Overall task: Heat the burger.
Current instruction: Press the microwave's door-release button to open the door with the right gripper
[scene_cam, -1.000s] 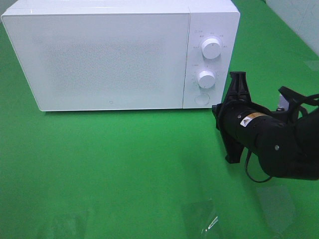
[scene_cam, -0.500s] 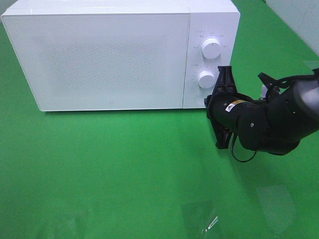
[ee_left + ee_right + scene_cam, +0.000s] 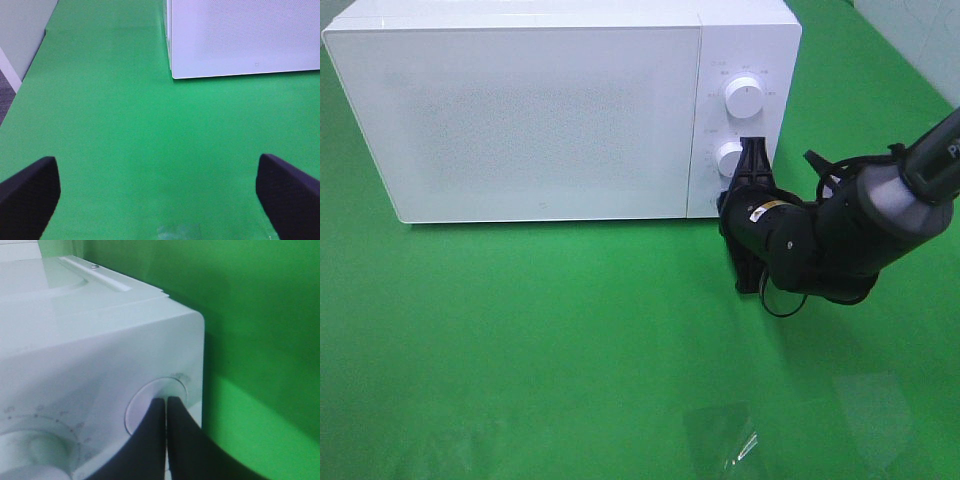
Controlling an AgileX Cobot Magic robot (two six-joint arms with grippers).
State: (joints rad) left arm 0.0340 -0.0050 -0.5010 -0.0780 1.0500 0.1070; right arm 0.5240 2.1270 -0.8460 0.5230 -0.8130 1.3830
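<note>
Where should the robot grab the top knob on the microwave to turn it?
By its round side wall. The top knob is a short cylinder sticking out of the microwave front panel, so a pincer would probably best come straight at the front, open, one finger on each side.

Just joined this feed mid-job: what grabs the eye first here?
A big white microwave oven, door closed, fills the back of the green tabletop. The black right gripper, fingers together, has its tips at the round button in the control panel's lower corner. The left gripper hangs open over bare green.
</note>
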